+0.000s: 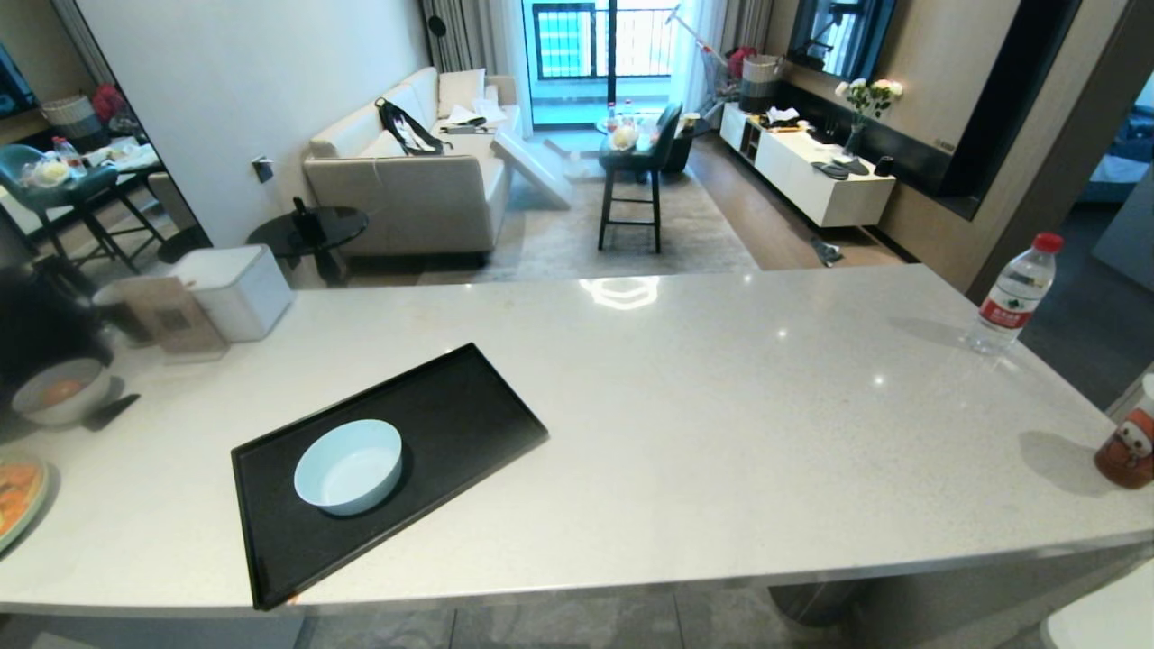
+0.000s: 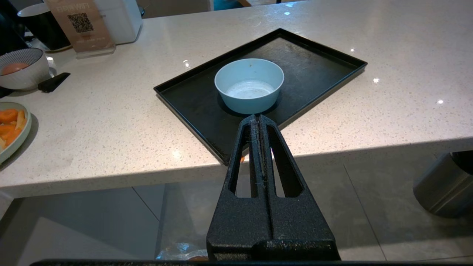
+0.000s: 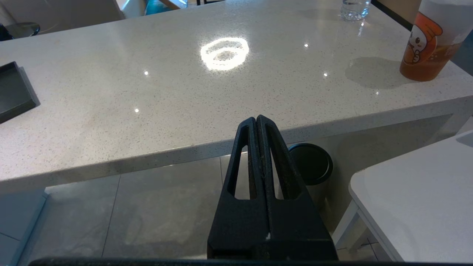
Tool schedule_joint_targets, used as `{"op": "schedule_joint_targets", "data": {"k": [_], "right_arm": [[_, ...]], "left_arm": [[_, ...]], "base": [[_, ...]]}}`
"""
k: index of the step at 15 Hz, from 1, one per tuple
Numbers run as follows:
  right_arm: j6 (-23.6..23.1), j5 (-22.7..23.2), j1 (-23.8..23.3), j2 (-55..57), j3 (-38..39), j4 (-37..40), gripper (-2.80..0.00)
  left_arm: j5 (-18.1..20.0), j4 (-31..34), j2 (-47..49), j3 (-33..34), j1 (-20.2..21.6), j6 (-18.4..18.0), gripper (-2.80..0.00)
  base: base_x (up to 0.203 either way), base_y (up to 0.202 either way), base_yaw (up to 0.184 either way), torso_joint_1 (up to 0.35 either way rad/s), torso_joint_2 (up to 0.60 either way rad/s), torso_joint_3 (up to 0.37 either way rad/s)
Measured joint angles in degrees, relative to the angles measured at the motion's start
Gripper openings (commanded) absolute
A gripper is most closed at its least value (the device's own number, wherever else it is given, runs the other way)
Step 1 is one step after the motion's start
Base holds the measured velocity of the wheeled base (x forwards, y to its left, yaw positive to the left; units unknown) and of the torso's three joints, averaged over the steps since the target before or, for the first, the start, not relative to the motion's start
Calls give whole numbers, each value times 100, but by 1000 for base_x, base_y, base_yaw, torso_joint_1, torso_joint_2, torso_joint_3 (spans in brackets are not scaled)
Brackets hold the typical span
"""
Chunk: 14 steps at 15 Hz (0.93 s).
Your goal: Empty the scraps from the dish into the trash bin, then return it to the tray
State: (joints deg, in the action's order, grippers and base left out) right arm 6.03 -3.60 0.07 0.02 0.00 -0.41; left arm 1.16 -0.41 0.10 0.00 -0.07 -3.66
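The dish [image 1: 348, 466], a small pale blue-white bowl, stands upright on the black tray [image 1: 460, 397] near the counter's front left. Its inside [image 2: 249, 88] holds no food pieces, only a whitish film. A tiny orange bit [image 2: 242, 159] lies by the tray's near corner. My left gripper [image 2: 258, 117] is shut on nothing, hanging off the counter's front edge just short of the tray. A patch of crinkly clear plastic [image 2: 179, 251], with something orange in it, shows low down beside the gripper's base; the trash bin's body is hidden. My right gripper [image 3: 256, 118] is shut and empty, before the counter edge further right.
A greyish bowl with orange food [image 1: 59, 390] and a pale green plate of orange pieces [image 1: 16, 494] sit at the far left. A QR sign [image 1: 171, 317] and white box [image 1: 236, 290] stand behind. Right: water bottle [image 1: 1012, 296], orange cup [image 1: 1129, 442]. A brushed-steel cylinder [image 3: 312, 166] stands under the counter.
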Motion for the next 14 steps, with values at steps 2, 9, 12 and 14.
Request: {"op": "schedule_joint_targets", "data": {"k": [2,9,12,14], "right_arm": [[2,3,0,0,0,0,-280],[0,3,0,0,0,1,-280],[7,2,0,0,0,0,-280],[9,2,0,0,0,0,-280]], "left_arm": [[0,0,0,0,-2,7,-280],[0,1,0,0,-3,11,-280],[-4,6,0,0,-2,46,-280],[-3,5,0,0,-2,45,-280]], "base": [[0,0,0,0,0,0],[0,0,0,0,0,0],[0,0,0,0,0,0],[0,0,0,0,0,0]]}}
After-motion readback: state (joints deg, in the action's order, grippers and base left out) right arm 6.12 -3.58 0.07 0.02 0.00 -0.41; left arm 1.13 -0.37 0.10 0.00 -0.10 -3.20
